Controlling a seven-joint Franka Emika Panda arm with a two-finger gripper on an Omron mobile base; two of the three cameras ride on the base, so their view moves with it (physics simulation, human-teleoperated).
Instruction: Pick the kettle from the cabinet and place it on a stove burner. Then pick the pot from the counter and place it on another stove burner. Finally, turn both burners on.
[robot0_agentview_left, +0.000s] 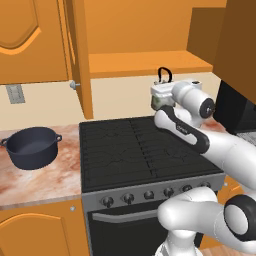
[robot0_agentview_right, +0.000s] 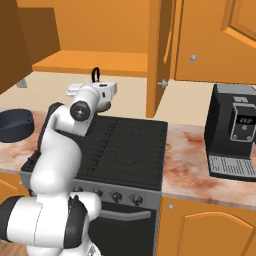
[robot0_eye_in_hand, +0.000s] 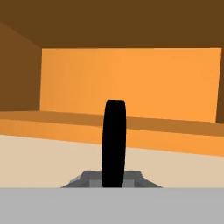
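Observation:
My gripper (robot0_agentview_left: 161, 89) is shut on the thin black arched handle (robot0_eye_in_hand: 113, 144) of the small whitish kettle (robot0_agentview_left: 159, 101). It holds the kettle in the air over the back right of the black stove burners (robot0_agentview_left: 145, 150), just below the shelf of the open orange cabinet (robot0_agentview_left: 150, 62). In the hand view the handle stands edge-on between the finger tips (robot0_eye_in_hand: 87, 180), with the cabinet's inside behind it. The kettle's handle (robot0_agentview_right: 95, 75) also pokes up above the hand in the right base view. The dark navy pot (robot0_agentview_left: 32, 146) sits on the marbled counter (robot0_agentview_left: 40, 185) left of the stove.
The cabinet door (robot0_agentview_left: 80, 55) hangs open over the stove's left back corner. A row of round dark knobs (robot0_agentview_left: 148, 194) runs along the range front. A black coffee machine (robot0_agentview_right: 235, 130) stands on the counter right of the stove.

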